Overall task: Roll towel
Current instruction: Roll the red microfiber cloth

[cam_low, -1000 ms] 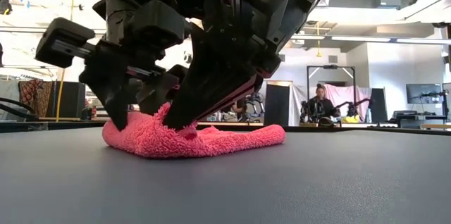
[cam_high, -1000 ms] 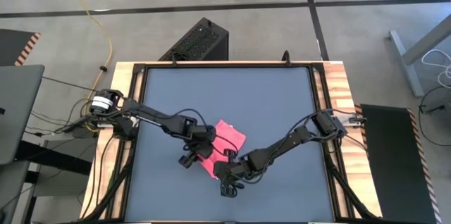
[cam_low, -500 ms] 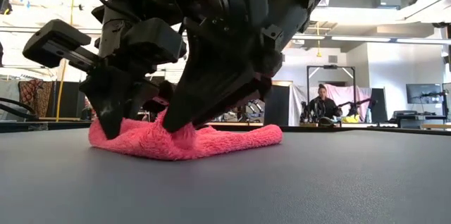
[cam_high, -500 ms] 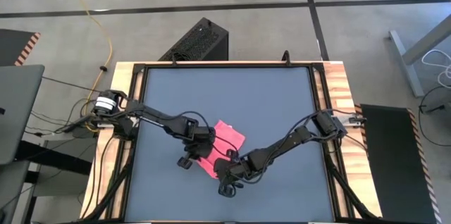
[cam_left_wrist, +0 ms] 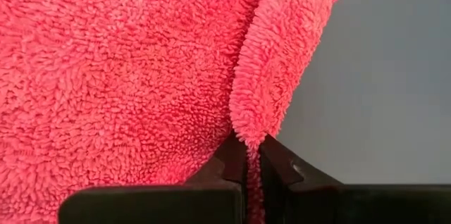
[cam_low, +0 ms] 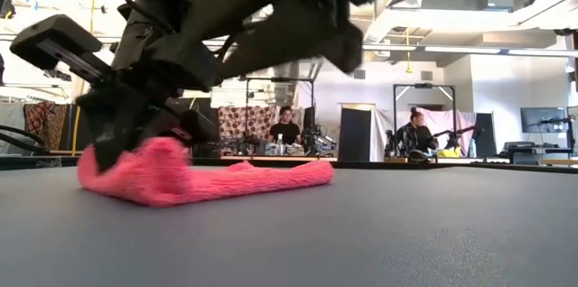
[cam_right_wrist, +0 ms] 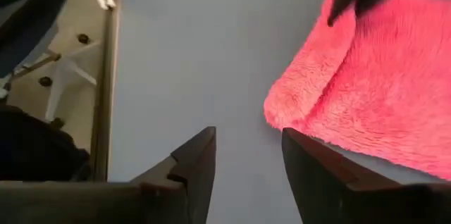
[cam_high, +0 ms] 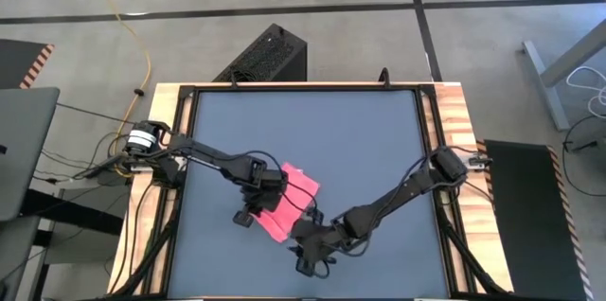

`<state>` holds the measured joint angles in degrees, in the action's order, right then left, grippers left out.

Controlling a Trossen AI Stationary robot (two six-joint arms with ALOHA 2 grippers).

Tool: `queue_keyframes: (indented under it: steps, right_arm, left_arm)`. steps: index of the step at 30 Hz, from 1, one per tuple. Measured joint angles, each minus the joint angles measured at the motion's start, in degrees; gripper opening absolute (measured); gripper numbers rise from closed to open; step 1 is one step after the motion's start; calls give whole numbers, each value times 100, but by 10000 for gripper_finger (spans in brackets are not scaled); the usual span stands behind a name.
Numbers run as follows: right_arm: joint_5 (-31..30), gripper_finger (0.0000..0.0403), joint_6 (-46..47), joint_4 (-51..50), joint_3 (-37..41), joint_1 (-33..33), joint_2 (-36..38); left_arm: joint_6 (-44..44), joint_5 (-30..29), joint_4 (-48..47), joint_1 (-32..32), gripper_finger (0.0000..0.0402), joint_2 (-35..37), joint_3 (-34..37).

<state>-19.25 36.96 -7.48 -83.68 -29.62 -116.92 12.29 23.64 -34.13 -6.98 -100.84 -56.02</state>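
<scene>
Towel (cam_high: 287, 199) lying on the mat (cam_high: 360, 140) left of centre, its edge pinched tight in the left gripper (cam_left_wrist: 246, 166), right gripper (cam_right_wrist: 246, 150) spread empty just beside it

The towel (cam_left_wrist: 127, 76) is looking like soft fluffy cloth with a rough looped pile. The table (cam_high: 360, 140) is showing a smooth matt grey top, and its side edges (cam_high: 454, 116) are looking like striped wood.
</scene>
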Motion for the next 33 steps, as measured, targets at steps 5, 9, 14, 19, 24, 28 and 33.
queue_keyframes:
  steps: [5, 9, 14, 19, 24, 28, 33]
  right_arm:
    - [-53, 186, -1084, 809, 3, 3, -456]
    - [-171, 186, -1859, 1110, -82, 163, -724]
    - [-96, 186, -2607, 1350, -303, 274, -1016]
    - [134, 186, -2840, 1365, -641, 322, -1355]
    - [132, 186, -2649, 1124, -865, 427, -1633]
    - [84, 180, -2498, 1031, -907, 437, -1640]
    - [-208, 158, -2410, 805, -905, 367, -1595]
  left_arm:
    - [-14, -26, -173, 4, 0, 0, -145]
    - [-42, -31, -237, 7, 0, -4, -111]
    - [-101, -8, -244, 63, 0, -4, 15]
    - [-157, 34, -241, 127, 0, -4, 34]
    - [-169, 38, -243, 131, 0, -4, 36]
    - [-186, 52, -247, 131, 0, -4, 36]
    - [-186, 89, -251, 131, 0, -4, 39]
